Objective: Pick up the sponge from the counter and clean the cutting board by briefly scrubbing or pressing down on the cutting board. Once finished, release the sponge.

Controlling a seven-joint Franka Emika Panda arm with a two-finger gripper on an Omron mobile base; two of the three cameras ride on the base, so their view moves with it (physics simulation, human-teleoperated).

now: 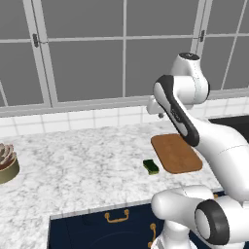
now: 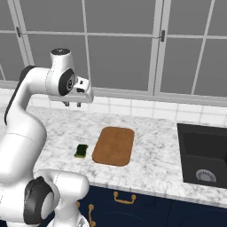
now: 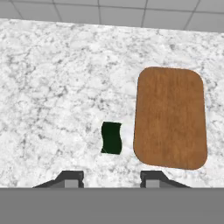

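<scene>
The hand [image 2: 72, 104] hangs high above the counter [image 2: 150, 133], narrowed and holding nothing.

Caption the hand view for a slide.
Sponge lies on the marbled counter beside the cutting board.

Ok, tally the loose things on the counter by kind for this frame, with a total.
Sponge: 1
Cutting board: 1
Bowl-like pot at the counter's far left end: 1
Total: 3
</scene>
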